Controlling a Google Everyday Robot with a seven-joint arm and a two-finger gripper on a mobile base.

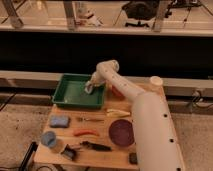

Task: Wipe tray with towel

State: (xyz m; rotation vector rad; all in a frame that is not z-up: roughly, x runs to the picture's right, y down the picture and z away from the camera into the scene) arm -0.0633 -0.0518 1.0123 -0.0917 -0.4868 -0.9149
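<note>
Down inside the green tray [71, 96], the gripper [91, 85] meets a pale towel [88, 90], grasp unclear.

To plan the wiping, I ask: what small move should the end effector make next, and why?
Probably a short sweep toward the picture's left, across the tray floor. The end effector is down in the green tray with the towel, near its right side, and most of the floor lies to its left.
</note>
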